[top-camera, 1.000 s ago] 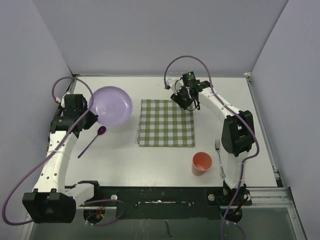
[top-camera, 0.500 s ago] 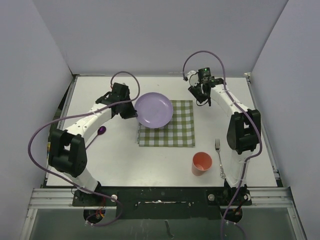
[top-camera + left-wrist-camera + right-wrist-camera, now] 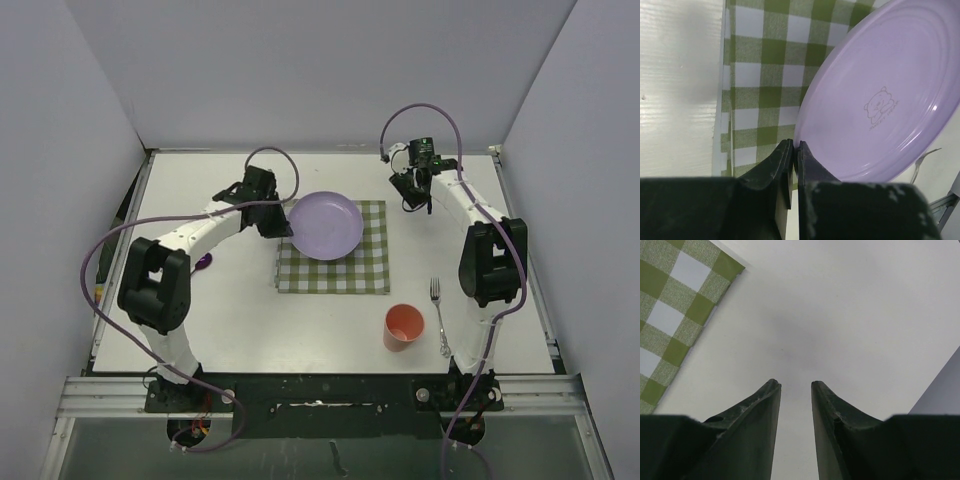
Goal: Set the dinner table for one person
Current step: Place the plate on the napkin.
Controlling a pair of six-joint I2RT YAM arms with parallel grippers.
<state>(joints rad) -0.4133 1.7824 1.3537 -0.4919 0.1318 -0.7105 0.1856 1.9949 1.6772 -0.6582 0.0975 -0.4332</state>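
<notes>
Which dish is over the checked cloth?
The purple plate, rim clamped in the jaws of the left gripper; orange cup, fork and spoon sit off the cloth.

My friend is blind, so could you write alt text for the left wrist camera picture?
Two dark fingers pinch the rim of a lilac plate with a small bear drawing, over a green-and-white checked cloth; bare white table lies to the left.
</notes>
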